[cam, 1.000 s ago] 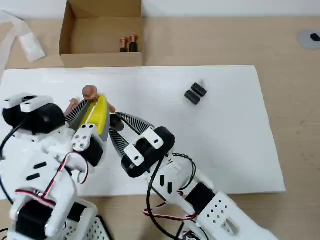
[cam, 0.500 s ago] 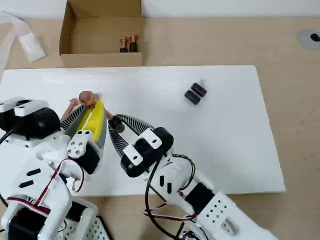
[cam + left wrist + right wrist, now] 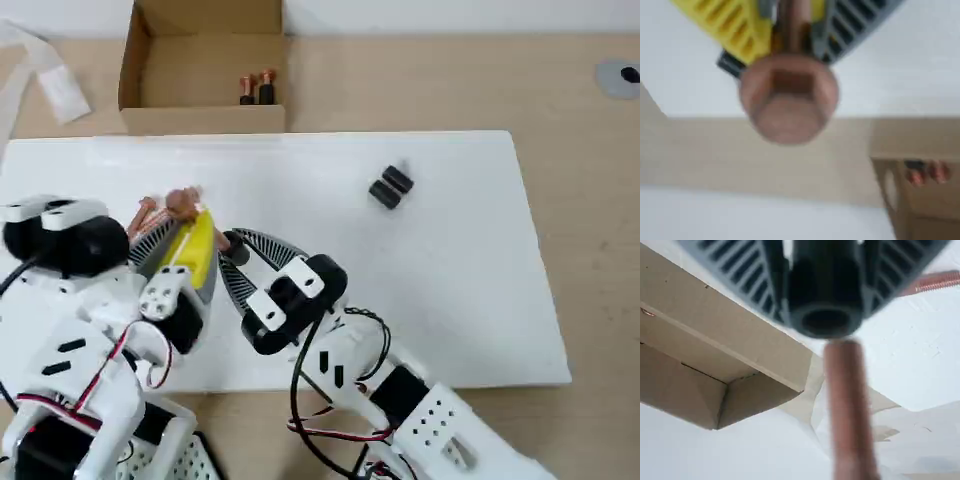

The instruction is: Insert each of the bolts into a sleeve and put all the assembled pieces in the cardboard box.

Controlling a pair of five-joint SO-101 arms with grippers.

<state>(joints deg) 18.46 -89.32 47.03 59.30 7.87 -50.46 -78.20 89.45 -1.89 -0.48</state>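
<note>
Currently left gripper [image 3: 186,210] is clamping the bolt [image 3: 788,97], right gripper [image 3: 232,244] is pinching the sleeve [image 3: 826,295] just beside it over the white board [image 3: 450,280], likely needing shaft squared to bore before pushing.

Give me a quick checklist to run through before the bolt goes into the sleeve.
1. Left gripper shut on bolt: ok.
2. Right gripper shut on sleeve: ok.
3. Bolt tip lined up with the sleeve's bore: not ok, it sits just off the opening, not inside.
4. Spare sleeves waiting on the white board: ok, two.
5. Cardboard box open: ok, two assembled pieces inside.
</note>
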